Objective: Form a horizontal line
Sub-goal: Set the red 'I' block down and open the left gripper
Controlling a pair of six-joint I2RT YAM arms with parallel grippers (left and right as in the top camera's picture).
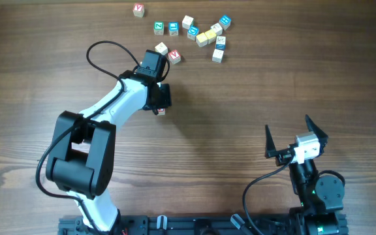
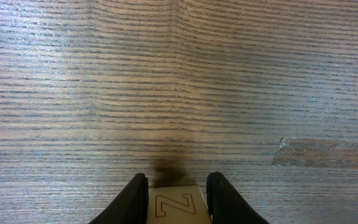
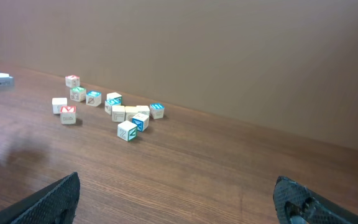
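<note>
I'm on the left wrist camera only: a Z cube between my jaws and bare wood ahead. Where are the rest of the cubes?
Observer: Overhead shows the other cubes in a loose cluster toward the far edge of the table, beyond your arm. There is no row yet.
Operator: What's nearest my cube?
Observer: A red-lettered cube and a pale cube, both well apart from your Z cube.
Operator: And the other arm?
Observer: The right arm sits at the near right of the table, jaws wide open and empty, far from every cube.
</note>
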